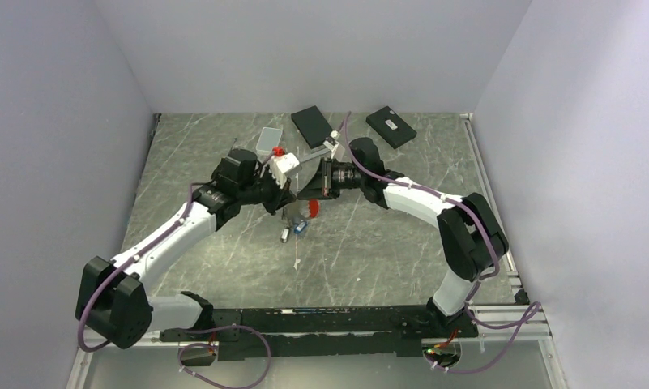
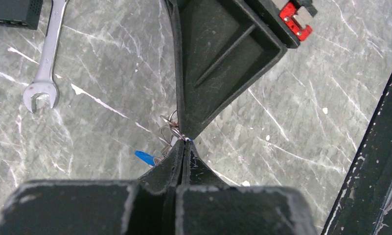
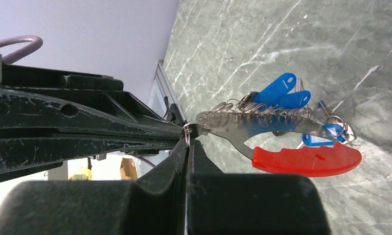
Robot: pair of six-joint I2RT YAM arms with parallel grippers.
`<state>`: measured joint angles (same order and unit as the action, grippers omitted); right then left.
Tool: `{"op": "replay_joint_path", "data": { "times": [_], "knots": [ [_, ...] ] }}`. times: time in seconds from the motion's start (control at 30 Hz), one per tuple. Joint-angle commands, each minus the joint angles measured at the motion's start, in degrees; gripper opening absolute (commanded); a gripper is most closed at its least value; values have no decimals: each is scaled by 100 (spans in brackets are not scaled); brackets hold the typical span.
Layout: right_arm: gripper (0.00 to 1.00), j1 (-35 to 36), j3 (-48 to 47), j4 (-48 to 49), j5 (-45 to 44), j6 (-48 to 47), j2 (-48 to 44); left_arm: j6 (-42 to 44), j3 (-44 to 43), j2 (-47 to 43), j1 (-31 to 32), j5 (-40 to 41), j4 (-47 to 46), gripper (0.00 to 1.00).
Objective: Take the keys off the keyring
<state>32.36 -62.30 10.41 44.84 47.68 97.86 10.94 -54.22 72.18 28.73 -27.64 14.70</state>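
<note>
We are pinching the keyring (image 3: 306, 159) at its thin end with the left hand (image 2: 185, 144) and the right hand (image 3: 187, 143); by pulling unevenly, we are risking a slip that drops the keys (image 3: 281, 89).

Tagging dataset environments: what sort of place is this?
Probably a lab robot test cell: plain pale walls enclose a marble-pattern table, with a wrench lying loose on it.

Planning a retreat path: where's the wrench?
Upper left of the left wrist view, the wrench lies flat on the table beside a black box.
</note>
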Motion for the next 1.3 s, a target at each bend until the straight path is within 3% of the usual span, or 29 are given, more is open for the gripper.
{"op": "replay_joint_path", "data": {
  "times": [0.0, 0.17, 0.53, 0.57, 0.73, 0.83, 1.27],
  "knots": [
    [0, -37, -63, 61, -374, -27, 155, 413, -34, -512, 196, -790, -626, 0],
    [0, -67, -54, 85, -360, 12, 197, 764, 102, -680, 329, -752, -596, 0],
    [0, -81, 20, 199, -329, -48, -2, 693, 77, -688, 344, -323, -389, 0],
    [0, -81, 36, 239, -316, -48, -42, 731, 17, -662, 339, -224, -246, 2],
    [0, -63, 104, 350, -327, -135, -304, 963, -272, -474, 335, 33, 300, 35],
    [0, -21, 118, 351, -337, -219, -412, 1157, -430, -352, 335, 68, 526, 45],
    [0, 154, -52, -48, -511, -554, -562, 1235, -795, 240, 335, 600, 549, 42]
  ]
}}
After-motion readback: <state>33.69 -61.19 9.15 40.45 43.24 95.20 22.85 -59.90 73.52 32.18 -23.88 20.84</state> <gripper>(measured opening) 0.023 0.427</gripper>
